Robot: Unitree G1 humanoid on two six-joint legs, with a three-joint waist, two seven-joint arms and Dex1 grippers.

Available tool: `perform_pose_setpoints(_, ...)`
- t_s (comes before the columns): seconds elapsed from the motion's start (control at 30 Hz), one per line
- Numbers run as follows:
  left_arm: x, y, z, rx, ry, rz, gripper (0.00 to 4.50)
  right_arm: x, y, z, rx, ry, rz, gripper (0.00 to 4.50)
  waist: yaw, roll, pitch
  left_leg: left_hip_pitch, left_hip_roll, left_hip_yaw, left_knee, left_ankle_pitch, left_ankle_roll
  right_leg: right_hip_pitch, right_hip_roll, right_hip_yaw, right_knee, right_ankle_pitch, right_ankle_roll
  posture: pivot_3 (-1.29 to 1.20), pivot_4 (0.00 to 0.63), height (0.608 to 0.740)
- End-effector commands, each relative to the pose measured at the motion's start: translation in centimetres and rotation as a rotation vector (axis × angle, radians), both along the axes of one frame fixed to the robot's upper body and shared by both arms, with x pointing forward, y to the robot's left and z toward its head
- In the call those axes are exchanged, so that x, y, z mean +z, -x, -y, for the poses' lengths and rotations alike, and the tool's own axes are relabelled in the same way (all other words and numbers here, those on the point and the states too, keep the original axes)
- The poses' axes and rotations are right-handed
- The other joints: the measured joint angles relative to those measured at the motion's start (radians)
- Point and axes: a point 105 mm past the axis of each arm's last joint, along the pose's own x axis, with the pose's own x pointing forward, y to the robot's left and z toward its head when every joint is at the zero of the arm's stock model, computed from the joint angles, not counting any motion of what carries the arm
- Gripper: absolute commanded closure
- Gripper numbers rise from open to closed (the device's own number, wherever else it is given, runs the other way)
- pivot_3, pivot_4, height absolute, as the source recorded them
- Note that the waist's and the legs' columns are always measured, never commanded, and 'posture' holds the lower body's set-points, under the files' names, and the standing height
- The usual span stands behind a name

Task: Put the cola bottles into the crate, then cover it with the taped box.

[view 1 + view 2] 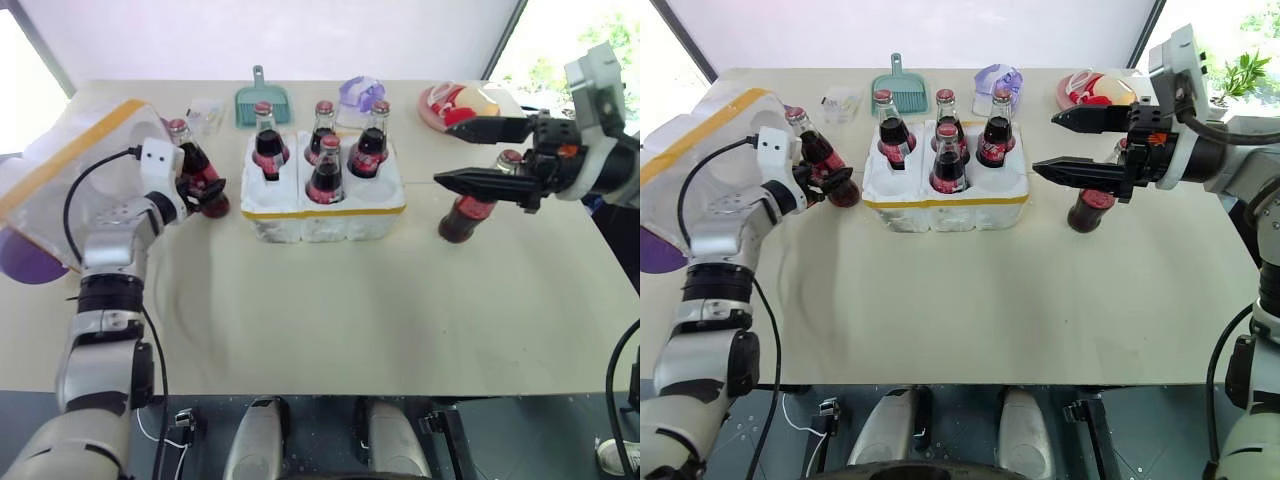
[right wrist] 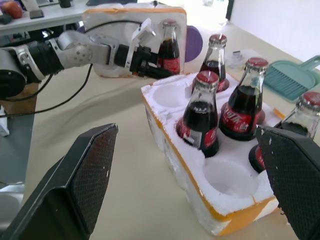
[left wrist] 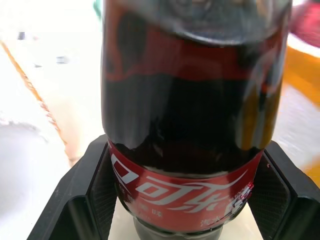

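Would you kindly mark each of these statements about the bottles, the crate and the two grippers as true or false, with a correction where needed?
1. Four cola bottles stand in the crate. True.
2. The left gripper has a cola bottle between its fingers. True; the bottle stands left of the crate.
3. The right gripper is shut on a bottle. False: its fingers stand wide apart and hold nothing.
4. All six wells of the crate are filled. False: two wells on the near side are empty.
5. The taped box already covers the crate. False: it lies at the table's left end.
6. One bottle stands on the table right of the crate. True.
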Motion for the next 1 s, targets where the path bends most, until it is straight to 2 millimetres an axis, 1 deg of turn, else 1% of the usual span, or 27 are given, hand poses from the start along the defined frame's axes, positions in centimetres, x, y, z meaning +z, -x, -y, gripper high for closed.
perform_pose_setpoints(0.03, 7.7, 2.8, -0.2, -0.102, 0.019, 0.167, 1.64, 1.4, 0.9, 0.2, 0.007, -0.001, 0.061, 0.00, -0.001, -0.001, 0.001, 0.000, 0.000, 0.000, 0.000, 0.000, 0.000, 0.000, 0.000, 0.000, 0.000, 0.000, 0.000, 0.00, 0.150, 0.736)
perform_pose_setpoints(0.1, 9.9, 4.3, 0.0, -0.152, 0.027, 0.185, 1.64, 1.4, 0.9, 0.3, -0.005, 0.005, 0.073, 0.00, -0.001, -0.001, 0.001, 0.000, 0.000, 0.000, 0.000, 0.000, 0.000, 0.000, 0.000, 0.000, 0.000, 0.000, 0.000, 0.00, 0.150, 0.736)
perform_pose_setpoints(0.17, 11.7, 5.3, 0.6, -0.201, 0.037, 0.206, 1.64, 1.3, 0.9, 0.4, -0.009, 0.006, 0.074, 0.00, 0.002, -0.001, 0.001, 0.000, 0.000, 0.000, 0.000, 0.000, 0.000, 0.000, 0.000, 0.000, 0.000, 0.000, 0.000, 0.00, 0.150, 0.736)
perform_pose_setpoints(0.27, 13.8, 5.5, 2.4, -0.263, 0.085, 0.229, 1.64, 1.1, 0.9, 0.6, -0.016, 0.008, 0.073, 0.00, 0.011, -0.001, 0.001, 0.000, 0.000, -0.001, 0.001, 0.000, 0.000, 0.001, 0.000, 0.000, 0.000, 0.000, 0.000, 0.00, 0.150, 0.736)
perform_pose_setpoints(0.33, 14.5, 5.4, 4.0, -0.312, 0.119, 0.233, 1.64, 1.0, 0.8, 0.6, -0.021, 0.009, 0.075, 0.00, 0.013, -0.002, 0.001, 0.000, 0.000, -0.001, 0.002, 0.000, 0.000, 0.002, 0.000, 0.000, 0.000, 0.000, 0.001, 0.00, 0.150, 0.736)
perform_pose_setpoints(0.4, 14.3, 5.2, 6.1, -0.368, 0.112, 0.229, 1.64, 1.0, 0.7, 0.5, -0.024, 0.004, 0.076, 0.00, 0.010, -0.002, 0.001, 0.000, -0.001, -0.001, 0.002, 0.000, 0.000, 0.002, 0.000, 0.000, 0.000, 0.001, 0.001, 0.00, 0.150, 0.736)
perform_pose_setpoints(0.47, 13.7, 4.9, 7.3, -0.399, 0.095, 0.224, 1.64, 0.9, 0.7, 0.4, -0.024, 0.002, 0.077, 0.00, 0.003, -0.002, 0.001, 0.000, 0.000, -0.001, 0.001, 0.000, 0.000, 0.002, 0.000, 0.000, 0.000, 0.001, 0.001, 0.00, 0.150, 0.736)
perform_pose_setpoints(0.53, 12.5, 4.4, 8.7, -0.424, 0.063, 0.205, 1.64, 0.8, 0.9, 0.4, -0.025, -0.001, 0.076, 0.00, -0.001, -0.002, 0.001, 0.000, 0.000, -0.001, 0.001, 0.000, 0.000, 0.001, 0.000, 0.000, 0.000, 0.001, 0.001, 0.00, 0.150, 0.736)
perform_pose_setpoints(0.6, 11.2, 3.6, 9.5, -0.423, 0.032, 0.177, 1.64, 0.8, 0.9, 0.5, -0.034, -0.003, 0.079, 0.00, -0.004, -0.002, 0.001, 0.000, 0.000, 0.000, 0.001, 0.000, 0.000, 0.001, 0.000, 0.000, 0.000, 0.001, 0.001, 0.00, 0.150, 0.736)
perform_pose_setpoints(0.7, 9.9, 2.8, 9.8, -0.405, -0.032, 0.165, 1.64, 0.9, 1.0, 0.7, -0.047, -0.015, 0.080, 0.00, -0.007, -0.002, 0.001, 0.000, 0.000, 0.000, 0.000, 0.000, 0.000, 0.000, 0.000, 0.000, 0.000, 0.001, 0.001, 0.00, 0.150, 0.736)
perform_pose_setpoints(0.8, 8.9, 3.0, 10.0, -0.422, -0.093, 0.163, 1.64, 0.7, 1.1, 0.8, -0.058, -0.018, 0.079, 0.00, -0.005, -0.001, 0.001, 0.000, 0.000, 0.000, 0.000, 0.000, 0.000, 0.000, 0.000, 0.000, 0.000, 0.001, 0.001, 0.00, 0.150, 0.736)
perform_pose_setpoints(1.0, 8.3, 3.4, 9.7, -0.424, -0.096, 0.147, 1.64, 0.3, 0.9, 0.9, -0.076, -0.029, 0.073, 0.00, 0.000, -0.001, 0.001, 0.000, 0.000, 0.000, 0.001, 0.000, 0.000, 0.000, 0.000, 0.001, 0.000, 0.001, 0.001, 0.00, 0.150, 0.736)
